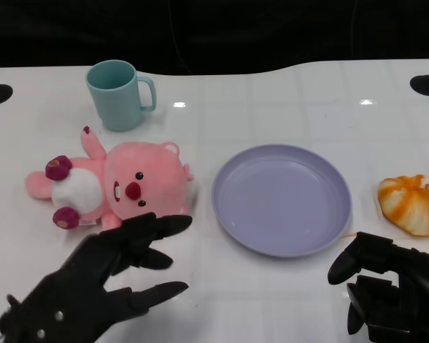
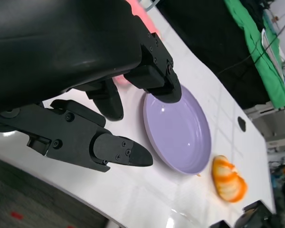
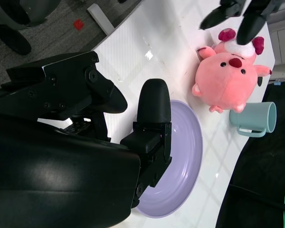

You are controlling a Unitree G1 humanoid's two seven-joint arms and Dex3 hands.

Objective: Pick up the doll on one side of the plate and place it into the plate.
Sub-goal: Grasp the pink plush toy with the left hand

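White tabletop (image 1: 272, 86) fills the head view: a pink plush doll with a round face (image 1: 118, 186) lies left of centre, beside the empty lilac round plate (image 1: 282, 199). Lower left, the left hand (image 1: 93, 282) hovers spread and empty, fingertips just short of the doll. Lower right, the right hand (image 1: 390, 289) sits loosely curled, holding nothing.

Left wrist view: parted fingers (image 2: 114, 149) beside the plate (image 2: 178, 130).

Right wrist view: the doll (image 3: 225, 78) at upper right.
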